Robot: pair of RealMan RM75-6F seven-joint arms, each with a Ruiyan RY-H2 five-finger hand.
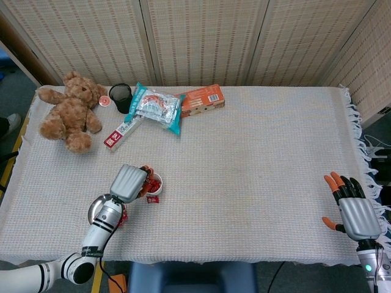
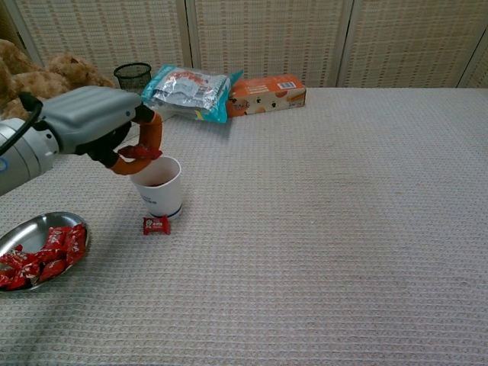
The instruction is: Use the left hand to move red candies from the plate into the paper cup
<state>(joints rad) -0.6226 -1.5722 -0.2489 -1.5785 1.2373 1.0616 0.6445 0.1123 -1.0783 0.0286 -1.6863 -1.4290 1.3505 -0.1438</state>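
At nine o'clock on the table point(image 1: 256, 159), far edge, I log a teddy bear point(image 1: 70, 110), then a black mesh cup point(image 1: 121, 96) with a small round orange item beside it, a long red-and-white box point(image 1: 122, 132), a teal snack bag point(image 1: 156, 105) and an orange carton point(image 1: 200, 99), running toward twelve o'clock.

Nearer me, at about seven o'clock: a metal plate point(image 2: 30, 232) carrying red candies point(image 2: 42, 255), heaped on its near side.

Just right of the plate, at its two o'clock: the paper cup point(image 2: 158, 187), upright, red candies visible inside from the head view. One stray candy point(image 2: 155, 225) lies on the cloth at the cup's six o'clock, close against its base.

My left hand point(image 2: 95, 126) hangs directly over the cup's rim, orange fingertips point(image 2: 149, 130) pinching a red candy point(image 2: 139, 152).

At four o'clock, table's edge: my right hand point(image 1: 353, 210), holding nothing, fingers spread apart.
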